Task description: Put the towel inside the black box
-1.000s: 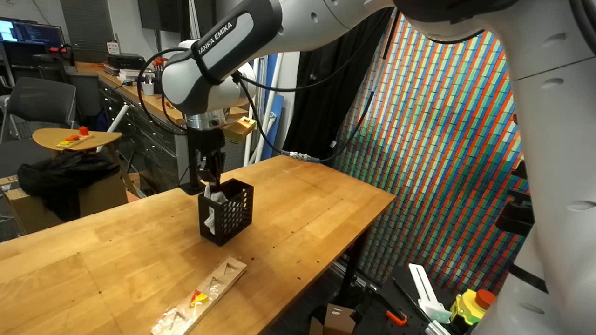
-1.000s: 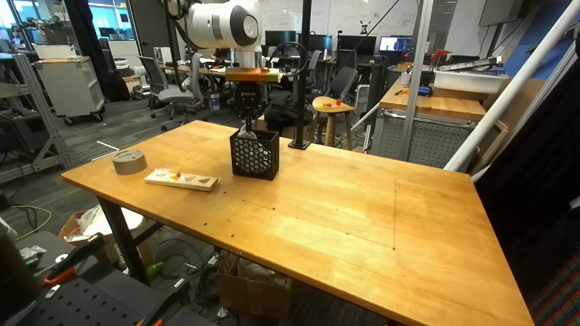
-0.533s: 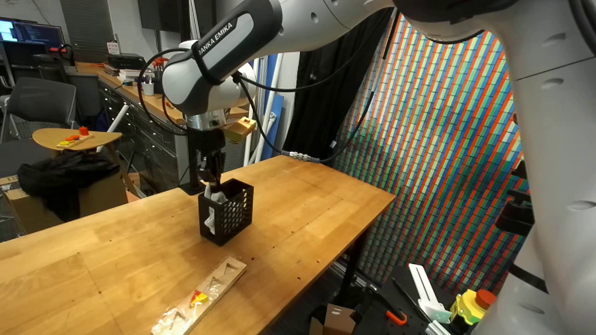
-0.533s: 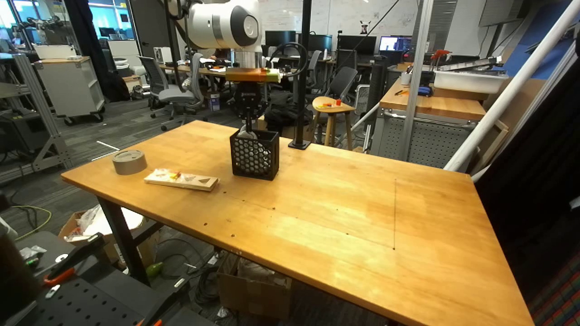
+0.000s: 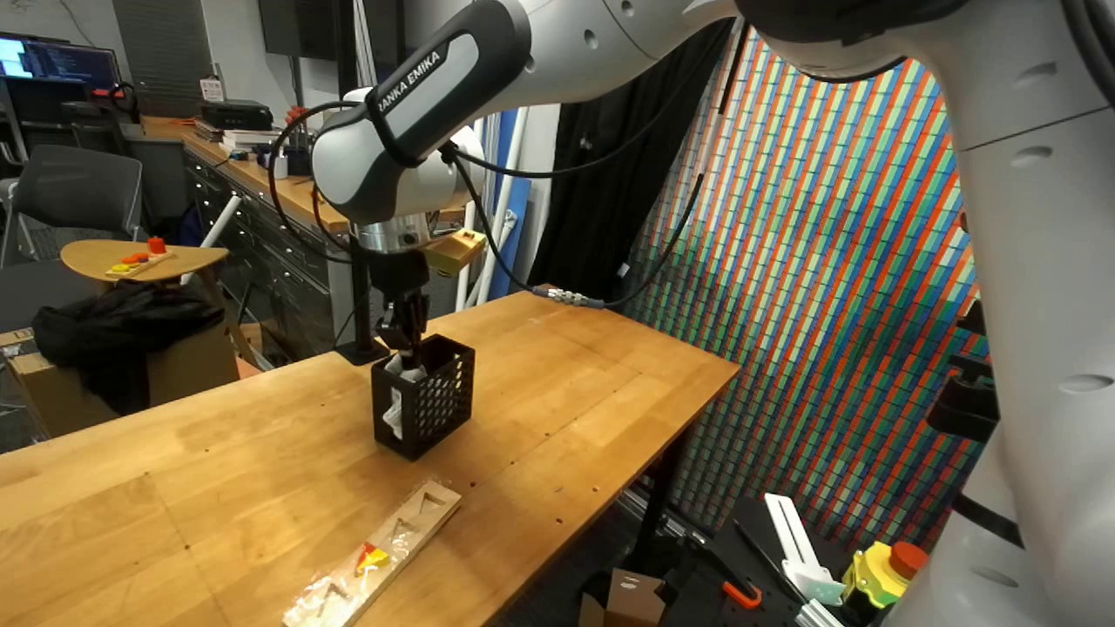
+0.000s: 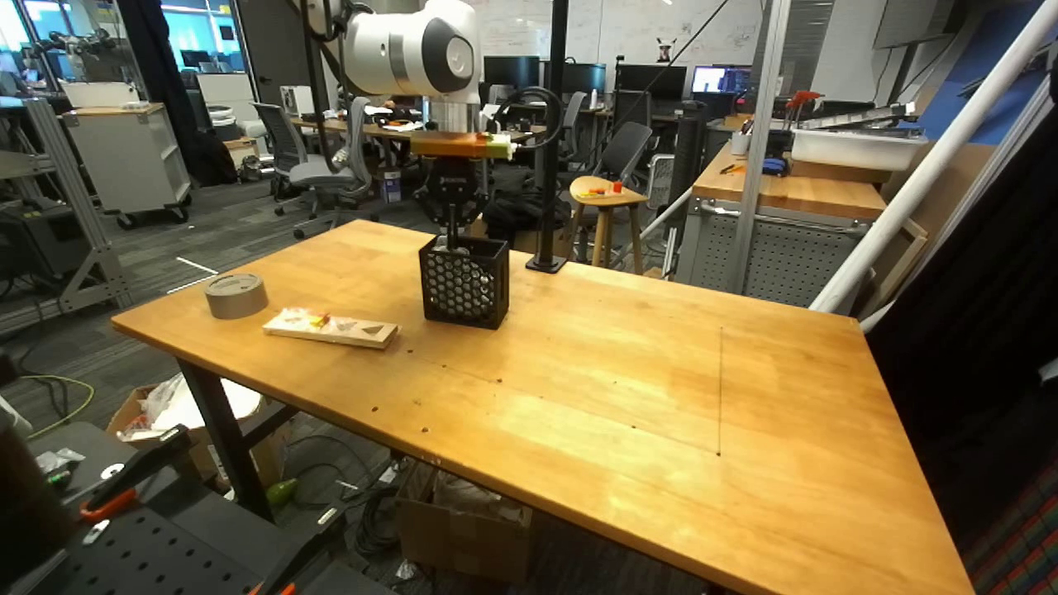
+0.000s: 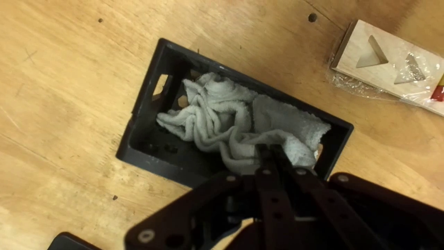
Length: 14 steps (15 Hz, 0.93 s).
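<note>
A gripper (image 7: 270, 148) points straight down into a black box (image 7: 149, 165) standing upright on a wooden table (image 6: 661, 479). Compared with half a second ago, the gripper has come down a little, so its tips look level with the rim or just below it. A fold of the pale grey towel (image 7: 239, 118) that stood up above the rim in both exterior views has sunk too, and now shows only at about rim height. The box, the wooden shape board (image 6: 339, 332) and the roll of tape (image 6: 235, 297) have not moved. In the wrist view the towel lies crumpled in soft ripples inside the box, one end close to a cut-out in a short wall, and no cloth can be seen hanging over the rim. The fingers are drawn together side by side, their tips at the folds; whether they pinch some cloth or merely press on it is hidden. This looks like tucking the last of the towel in, which would leave the task nearly finished. What probably remains is to free the fingers and rise straight up, taking care that no snagged fold comes back out
</note>
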Each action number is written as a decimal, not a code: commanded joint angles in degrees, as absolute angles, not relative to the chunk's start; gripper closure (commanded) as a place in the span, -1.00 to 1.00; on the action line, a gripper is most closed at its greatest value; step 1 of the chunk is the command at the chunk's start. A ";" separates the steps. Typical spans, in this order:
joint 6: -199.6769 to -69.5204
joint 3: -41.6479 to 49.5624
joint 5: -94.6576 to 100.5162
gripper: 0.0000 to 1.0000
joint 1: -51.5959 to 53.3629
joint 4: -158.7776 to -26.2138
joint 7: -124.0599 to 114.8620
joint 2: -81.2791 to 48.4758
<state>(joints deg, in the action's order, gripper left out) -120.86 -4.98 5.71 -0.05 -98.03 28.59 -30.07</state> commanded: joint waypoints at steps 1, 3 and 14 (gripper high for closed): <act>-121.29 -5.70 4.15 0.90 -1.24 -100.03 28.47 -29.08; -121.60 -5.72 3.67 0.90 -1.57 -100.36 28.45 -29.30; -121.39 -6.29 0.06 0.90 -3.45 -98.21 30.43 -32.52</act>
<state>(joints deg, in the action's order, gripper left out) -121.25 -5.38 1.26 -2.38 -99.82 28.76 -30.78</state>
